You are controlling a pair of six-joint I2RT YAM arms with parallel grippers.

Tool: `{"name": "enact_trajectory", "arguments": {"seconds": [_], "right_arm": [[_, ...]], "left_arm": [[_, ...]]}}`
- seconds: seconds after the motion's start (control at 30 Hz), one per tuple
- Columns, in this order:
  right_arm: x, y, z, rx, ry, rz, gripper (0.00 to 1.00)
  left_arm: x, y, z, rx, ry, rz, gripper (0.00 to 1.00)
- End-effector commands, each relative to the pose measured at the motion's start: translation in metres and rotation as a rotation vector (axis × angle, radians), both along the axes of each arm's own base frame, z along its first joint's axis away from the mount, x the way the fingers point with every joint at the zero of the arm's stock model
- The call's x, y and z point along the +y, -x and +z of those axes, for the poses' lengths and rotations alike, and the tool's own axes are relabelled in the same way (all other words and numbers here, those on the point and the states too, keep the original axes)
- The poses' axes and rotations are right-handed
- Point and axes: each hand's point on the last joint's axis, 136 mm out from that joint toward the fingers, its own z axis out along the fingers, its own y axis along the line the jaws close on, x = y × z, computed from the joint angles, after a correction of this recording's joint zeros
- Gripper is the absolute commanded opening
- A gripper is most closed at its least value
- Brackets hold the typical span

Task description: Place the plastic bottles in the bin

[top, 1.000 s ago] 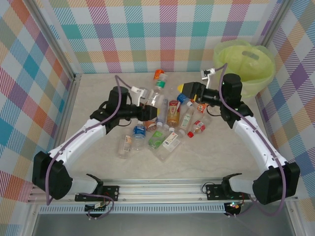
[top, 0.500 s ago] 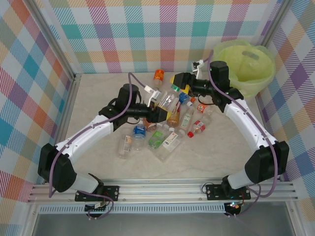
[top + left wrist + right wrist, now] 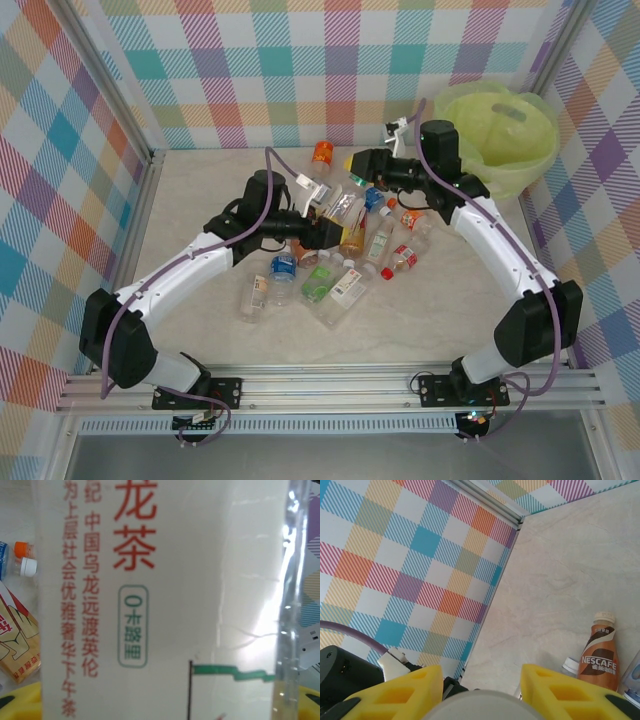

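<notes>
The bin [image 3: 535, 165] is sitting in the far right corner. I can make out no bottle in its lime-green liner, so the job is looking barely begun, if begun at all. The plastic bottles [image 3: 345, 265], roughly a dozen, are lying in a loose heap well to the left of the bin, all waiting to be carried over. The left gripper [image 3: 318, 215] is hovering over the heap on the side away from the bin, clamping a white-labelled bottle [image 3: 200, 580] and tilting it up toward the bin. The right gripper [image 3: 360, 163] is reaching in from the bin's side toward that bottle's raised end. Something pale and round is sitting between its yellow fingers [image 3: 395, 695], but I cannot tell whether they are gripping it. An orange-labelled bottle [image 3: 322, 152] is sitting apart from the heap, near the back wall, left of the bin.
</notes>
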Motion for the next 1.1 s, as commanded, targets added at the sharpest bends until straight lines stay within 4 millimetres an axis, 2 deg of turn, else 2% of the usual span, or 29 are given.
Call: {"name": "enact_trajectory", "arguments": {"seconds": [0.0, 0.1, 0.17, 0.3, 0.37, 0.43, 0.53, 0.6, 0.67, 0.8, 0.87, 0.93, 1.0, 1.07], "right_arm": [[-0.008, 0.007, 0.003, -0.066, 0.05, -0.028, 0.26], [-0.015, 0.007, 0.008, -0.11, 0.079, -0.058, 0.2], [-0.021, 0.007, 0.013, -0.145, 0.107, -0.085, 0.18], [-0.039, 0.003, 0.035, -0.226, 0.148, -0.149, 0.18], [-0.064, -0.005, 0.058, -0.305, 0.186, -0.234, 0.18], [-0.097, -0.016, 0.086, -0.399, 0.239, -0.36, 0.18], [-0.152, -0.031, 0.127, -0.539, 0.372, -0.603, 0.19], [-0.183, -0.039, 0.153, -0.632, 0.441, -0.757, 0.19], [-0.211, -0.046, 0.175, -0.702, 0.482, -0.898, 0.19], [-0.261, -0.057, 0.208, -0.798, 0.554, -1.15, 0.21], [-0.281, -0.063, 0.214, -0.828, 0.61, -1.255, 0.21], [-0.296, -0.074, 0.209, -0.829, 0.664, -1.32, 0.22], [-0.309, -0.09, 0.194, -0.789, 0.709, -1.334, 0.22], [-0.317, -0.111, 0.169, -0.718, 0.767, -1.311, 0.23]], "left_arm": [[-0.002, 0.009, 0.014, -0.067, 0.026, -0.026, 0.68], [0.001, 0.011, 0.017, -0.087, 0.041, -0.014, 0.79], [0.005, 0.011, 0.023, -0.117, 0.058, 0.004, 0.91], [0.016, 0.017, 0.037, -0.186, 0.108, 0.044, 1.0], [0.034, 0.013, 0.037, -0.224, 0.094, 0.151, 1.0], [0.06, 0.001, 0.029, -0.242, 0.059, 0.321, 1.0], [0.113, -0.015, 0.016, -0.224, 0.002, 0.618, 1.0], [0.142, -0.014, 0.001, -0.183, -0.026, 0.747, 1.0], [0.161, -0.007, -0.013, -0.15, -0.051, 0.804, 1.0], [0.203, 0.004, -0.042, -0.034, -0.109, 0.981, 1.0], [0.223, 0.011, -0.063, 0.052, -0.163, 1.053, 1.0], [0.233, 0.016, -0.08, 0.129, -0.185, 1.088, 1.0], [0.237, 0.019, -0.095, 0.196, -0.194, 1.1, 1.0], [0.238, 0.022, -0.11, 0.271, -0.213, 1.1, 1.0]]}}
